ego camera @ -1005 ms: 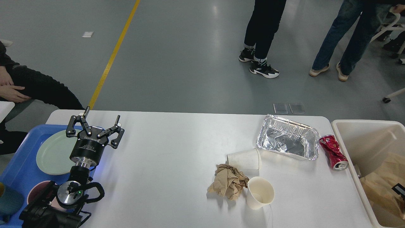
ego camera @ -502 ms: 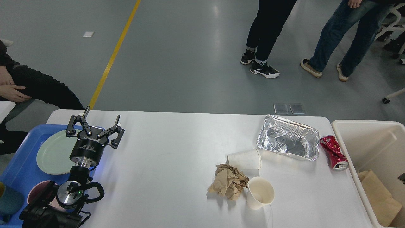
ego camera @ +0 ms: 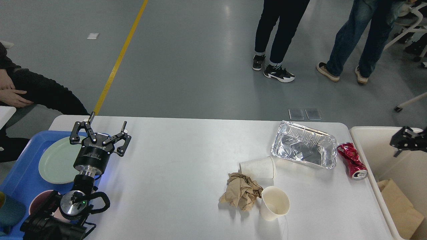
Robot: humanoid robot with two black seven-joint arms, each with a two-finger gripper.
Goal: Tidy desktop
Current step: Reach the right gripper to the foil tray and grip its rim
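The white desktop (ego camera: pixel 186 160) carries litter on its right half: a foil tray (ego camera: pixel 303 148), a crushed red can (ego camera: pixel 352 160), a paper cup lying on its side (ego camera: pixel 257 167), an upright paper cup (ego camera: pixel 274 202) and a crumpled brown paper (ego camera: pixel 241 190). My left gripper (ego camera: pixel 107 121) is open and empty, held over the desktop's left end beside the blue tray. My right gripper (ego camera: pixel 405 140) shows small and dark at the right edge, above the cream bin (ego camera: pixel 367 146); its fingers cannot be told apart.
Brown paper (ego camera: pixel 402 208) lies in the bin. The blue tray (ego camera: pixel 20 176) at the left holds a green plate (ego camera: pixel 55 160), a pink cup (ego camera: pixel 38 203) and a teal item (ego camera: pixel 10 211). People stand beyond the table and one sits at the left.
My right gripper has risen out of the bin into view at the right edge. The brown paper has dropped lower in the bin. The standing people have shifted. My left arm is still.
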